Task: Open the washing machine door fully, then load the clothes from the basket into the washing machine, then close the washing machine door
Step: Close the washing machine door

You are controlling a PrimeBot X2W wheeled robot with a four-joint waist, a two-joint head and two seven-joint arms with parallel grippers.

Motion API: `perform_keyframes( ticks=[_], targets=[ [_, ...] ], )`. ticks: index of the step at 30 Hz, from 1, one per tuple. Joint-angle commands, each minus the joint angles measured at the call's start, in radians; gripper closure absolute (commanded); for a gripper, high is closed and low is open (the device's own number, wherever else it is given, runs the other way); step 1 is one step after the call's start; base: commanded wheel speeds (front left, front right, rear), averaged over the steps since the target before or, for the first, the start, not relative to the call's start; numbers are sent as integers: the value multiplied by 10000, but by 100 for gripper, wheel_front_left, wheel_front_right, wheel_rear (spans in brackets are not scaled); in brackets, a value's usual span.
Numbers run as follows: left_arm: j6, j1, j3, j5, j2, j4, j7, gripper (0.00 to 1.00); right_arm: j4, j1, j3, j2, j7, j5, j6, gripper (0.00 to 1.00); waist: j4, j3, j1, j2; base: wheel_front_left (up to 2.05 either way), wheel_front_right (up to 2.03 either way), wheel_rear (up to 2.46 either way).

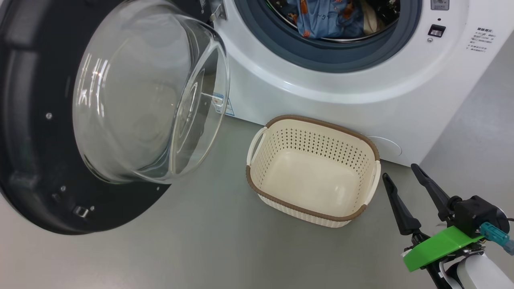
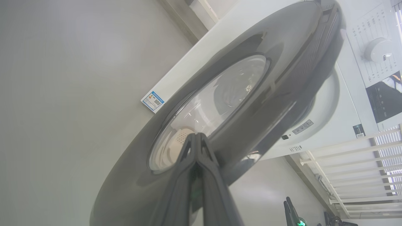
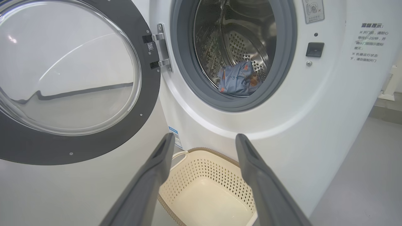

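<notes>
Right now the washing machine door (image 1: 36,120) stands swung wide to the left of the washing machine (image 1: 341,108), its glass bowl bulging toward my head camera. I can see the clothes (image 1: 329,20), blue fabric with orange prints plus a cream piece, lying inside the steel drum behind the grey seal. The basket (image 1: 313,120) sits upright on the floor (image 1: 200,249) just in front of the machine, its cream bottom bare. My right fingers (image 1: 397,204) are spread wide, holding nothing, near the basket's right side but apart from it. My left fingers (image 2: 201,163) are pressed together, tips aimed at the door's glossy outer face; I cannot tell whether they touch it.
</notes>
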Motion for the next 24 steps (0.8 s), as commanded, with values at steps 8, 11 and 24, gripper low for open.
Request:
perform_keyframes(
  ticks=[8,11,24],
  targets=[
    [-81,55,411,-293,571,-871,669,100,-254,145,-2,63,-80,-31,44,0,-121,-187,0,-1,0,0,0],
    [-81,112,444,-392,533,-1132,989,100,-252,166,-35,121,-80,-29,44,0,-193,-243,0,-1,0,0,0],
    [-81,272,420,-326,322,-2007,1634,100,-318,314,-272,225,-80,-49,44,0,-525,-406,0,-1,0,0,0]
  ],
)
